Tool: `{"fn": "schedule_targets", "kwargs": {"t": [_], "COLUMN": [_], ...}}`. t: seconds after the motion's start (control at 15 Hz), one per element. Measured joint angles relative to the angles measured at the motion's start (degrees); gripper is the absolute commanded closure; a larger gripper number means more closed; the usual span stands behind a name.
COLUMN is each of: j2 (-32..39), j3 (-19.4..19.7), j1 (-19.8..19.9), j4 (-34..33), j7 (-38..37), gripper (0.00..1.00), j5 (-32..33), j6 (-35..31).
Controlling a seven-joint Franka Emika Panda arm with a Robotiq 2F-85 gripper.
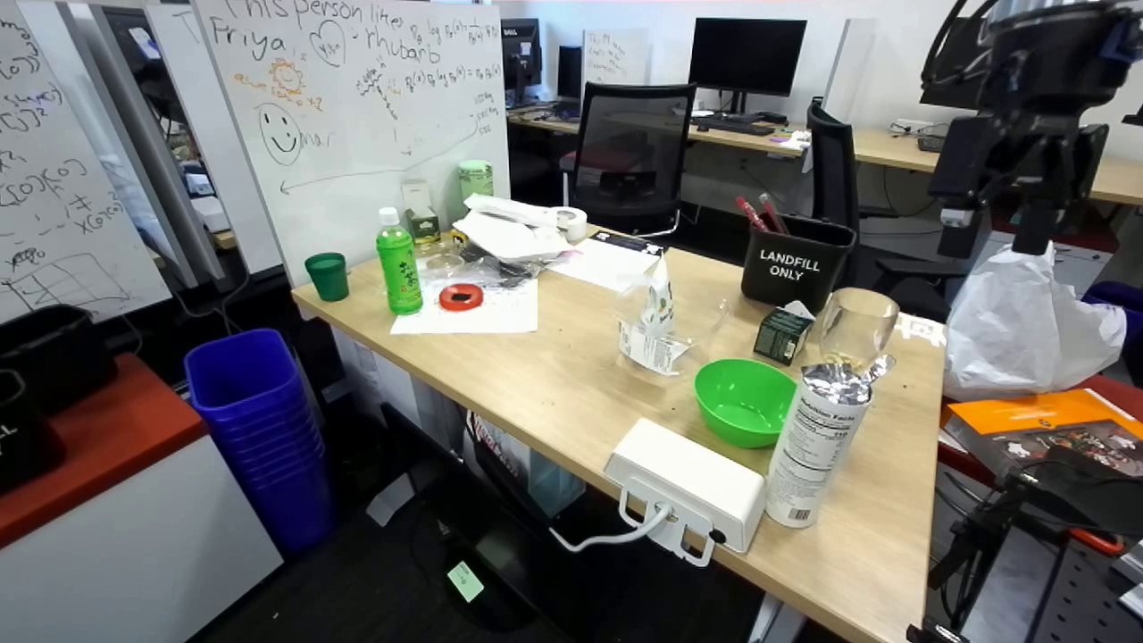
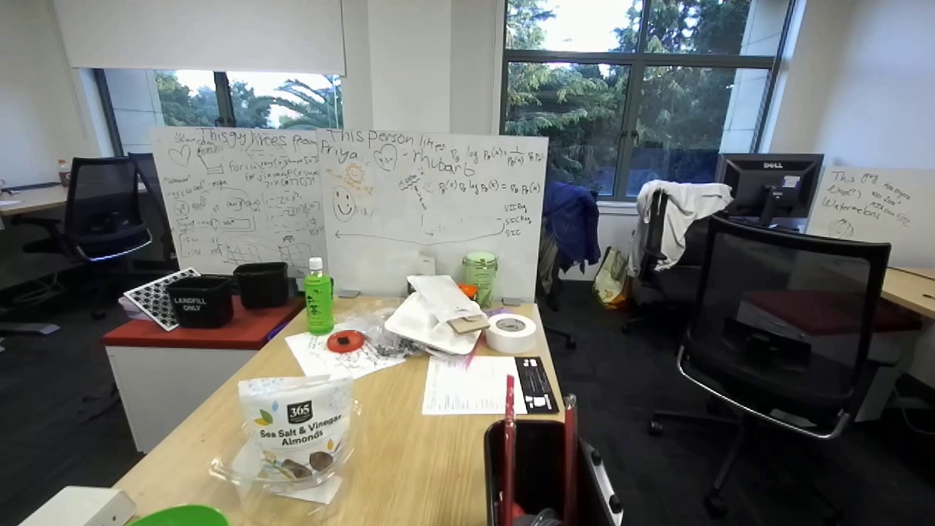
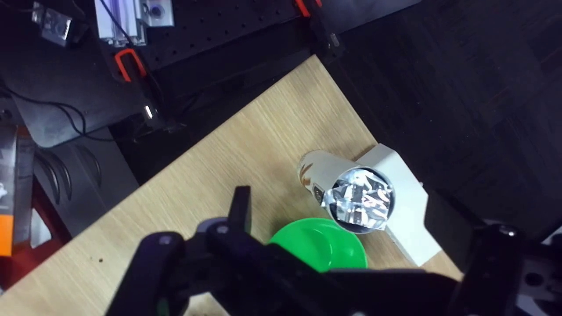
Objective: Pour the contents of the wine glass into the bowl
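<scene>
The wine glass (image 1: 859, 320) is clear and stands upright on the table in an exterior view, with pale bits low in its bowl. A white tube hides its lower part. I cannot make the glass out in the wrist view. The bright green bowl (image 1: 746, 404) sits nearby; its rim edge shows in an exterior view (image 2: 182, 517). Part of the bowl shows in the wrist view (image 3: 314, 243) behind the gripper body. My gripper (image 1: 996, 234) is raised above the table level, apart from both. In the wrist view its fingers (image 3: 342, 204) are wide apart with nothing held between them.
A tall white foil-topped tube (image 1: 817, 455) stands beside the bowl and glass. A white box with a cable (image 1: 692, 478) lies at the table edge. A small dark green box (image 1: 782, 335), a black landfill bin (image 1: 793, 268) and an almond bag (image 2: 296, 424) stand nearby.
</scene>
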State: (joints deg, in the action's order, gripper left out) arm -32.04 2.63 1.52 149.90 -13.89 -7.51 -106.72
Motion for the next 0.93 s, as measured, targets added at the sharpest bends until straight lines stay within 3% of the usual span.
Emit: {"fn": "schedule_targets", "kwargs": {"t": [0.67,0.93], "j2": [0.11,4.13], "j3": [-0.68,1.48], "j1": [0.61,3.73], "j4": [-0.02,0.12], "j7": [-0.63,-4.61], "gripper": [0.00,0.00], "j5": [-0.59,-5.15], "j6": [0.00,-2.79]}}
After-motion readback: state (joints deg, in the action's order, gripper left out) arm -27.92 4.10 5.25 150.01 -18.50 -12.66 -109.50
